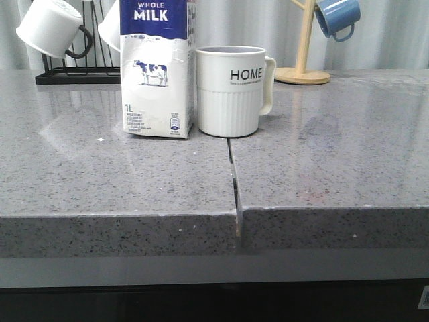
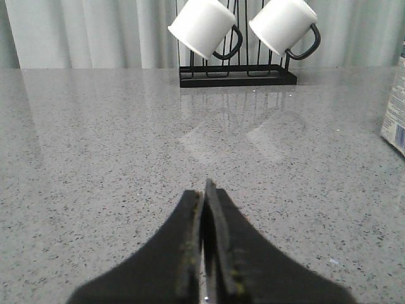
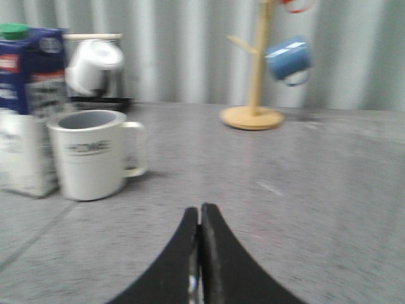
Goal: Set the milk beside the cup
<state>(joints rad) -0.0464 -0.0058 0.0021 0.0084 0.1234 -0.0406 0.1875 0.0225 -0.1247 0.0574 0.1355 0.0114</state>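
Note:
The milk point(image 1: 157, 67), a tall white carton with a dark blue top band and a cow picture, stands upright on the grey counter, touching or nearly touching the left side of the cup point(image 1: 231, 90). The cup is a cream ribbed mug marked "HOME", handle to the right. Both show in the right wrist view, the milk point(image 3: 28, 107) behind the cup point(image 3: 95, 152). A strip of the carton's edge point(image 2: 395, 107) shows in the left wrist view. My left gripper point(image 2: 205, 190) is shut and empty over bare counter. My right gripper point(image 3: 201, 212) is shut and empty, apart from the cup. Neither gripper shows in the front view.
A black rack point(image 1: 80, 74) with white black-handled mugs point(image 1: 50, 27) stands behind the milk, also in the left wrist view point(image 2: 237, 76). A wooden mug tree point(image 1: 305, 47) with a blue mug point(image 1: 337, 17) stands at the back right. A seam point(image 1: 232, 174) runs through the counter toward its front edge.

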